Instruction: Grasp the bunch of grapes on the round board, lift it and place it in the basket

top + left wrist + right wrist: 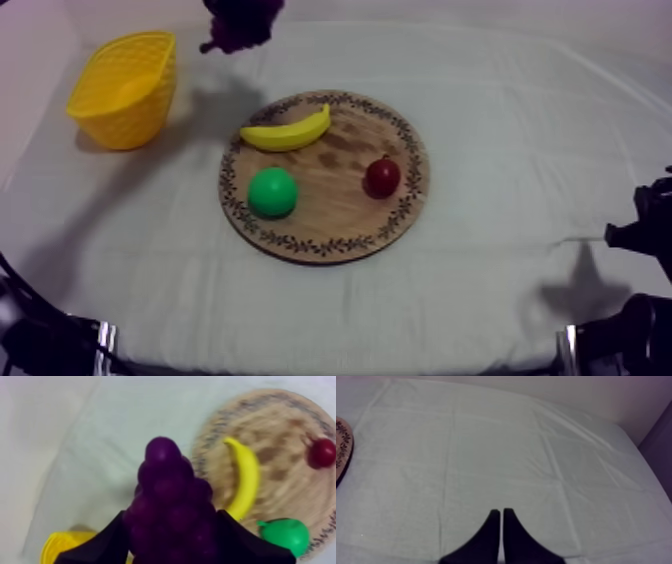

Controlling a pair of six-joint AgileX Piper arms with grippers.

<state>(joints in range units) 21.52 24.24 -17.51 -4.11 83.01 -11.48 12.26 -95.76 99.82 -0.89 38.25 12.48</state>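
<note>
Beyond the far-left rim of the round wooden board (325, 176), off its surface and raised over the cloth (500, 100), the bunch of grapes (240, 22) hangs in the left gripper (170, 517), whose two black fingers (100, 543) pinch the purple cluster from either side. The yellow basket (125, 88) stands left of the board, well apart from it, and the grapes sit between the two, nearer the basket (its yellow rim shows just under the gripper in the left wrist view). On the board lie a banana (287, 131) near the far-left rim, a green pear (272, 192) toward the near-left rim and a small red fruit (382, 177) right of the centre, none touching another. Well to the right of the board, the right gripper (501, 513) hovers low over bare cloth, its fingers pressed together into a narrow wedge.
</note>
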